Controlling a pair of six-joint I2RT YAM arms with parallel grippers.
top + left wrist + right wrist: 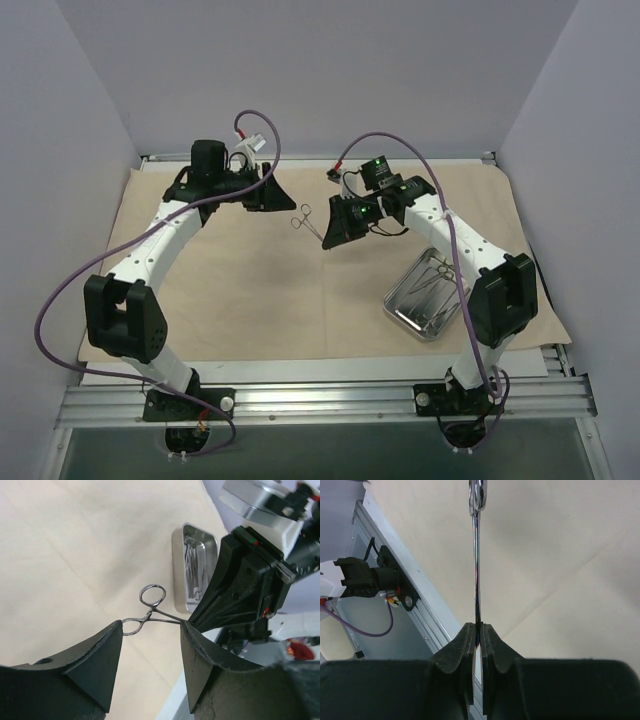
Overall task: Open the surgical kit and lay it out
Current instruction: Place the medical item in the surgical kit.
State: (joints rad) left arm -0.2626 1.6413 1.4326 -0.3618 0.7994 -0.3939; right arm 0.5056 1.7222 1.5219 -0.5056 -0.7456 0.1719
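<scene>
Top view: tan cloth wrap [250,290] spread flat over the desk [330,368], fold creases showing. Steel tray [428,293] sits on the cloth's right side, near the right arm, with thin metal instruments [437,275] lying inside. Both arms reach toward the far middle of the cloth. Only this view shows the whole layout.

Left wrist view: gives the scissor-like clamp [150,612] side-on. It has two ring handles, one above the other, and a slim silver shaft running right into the tip of the right hand [235,590]. The tray is beyond, long side toward the camera, contents bunched and glinting.

Right wrist view: clamp edge-on, a thin bright line running straight up from the fingers [462,647], which are pressed together and pinch its working end. The rings are at the top edge. Cloth lies below, well apart.

Left hand [151,625]: fingers partly open, nothing between the pads. The lower ring sits just beside the tip of one finger; contact cannot be told. The clamp is off the cloth, level, bridging the gap between the two hands, rings toward the left hand.
</scene>
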